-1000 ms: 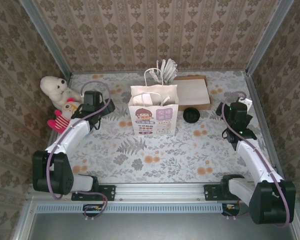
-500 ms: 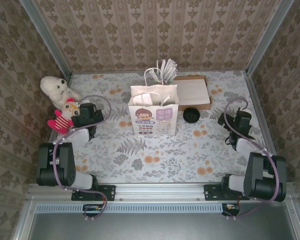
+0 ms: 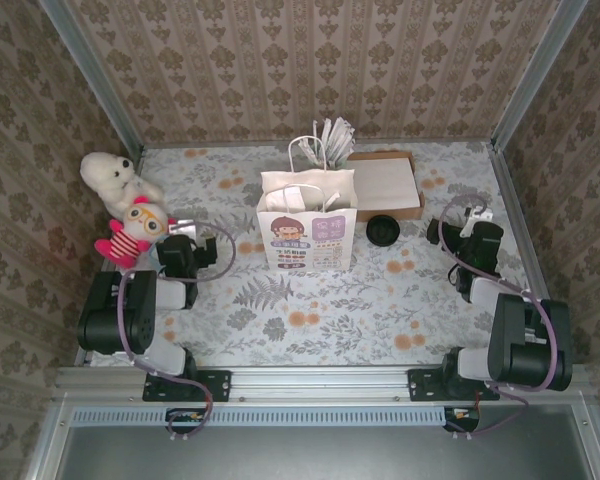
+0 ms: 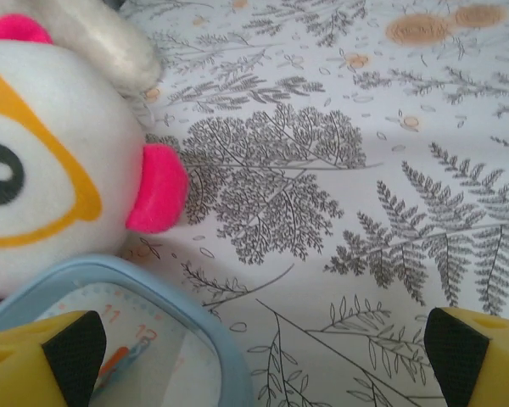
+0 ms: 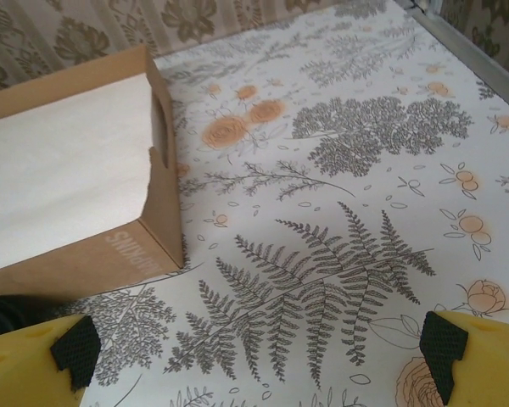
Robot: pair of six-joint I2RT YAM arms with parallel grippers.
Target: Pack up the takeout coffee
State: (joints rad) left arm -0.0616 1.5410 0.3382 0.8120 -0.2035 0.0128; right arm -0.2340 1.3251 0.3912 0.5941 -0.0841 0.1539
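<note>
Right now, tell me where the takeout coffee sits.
In the top view, the takeout coffee stands right of the white paper bag, just in front of the brown box.

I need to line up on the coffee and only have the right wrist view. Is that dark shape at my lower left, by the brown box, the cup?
Observer: Likely. From above, the coffee cup, black lid up, stands just in front of the brown box.
Operator: What do I pack it into?
Observer: A white paper bag stands upright to the cup's left, handles up.
Operator: And the other arm?
Observer: Its left claw is open at the far left, over a light-blue clock beside a plush toy.
</note>
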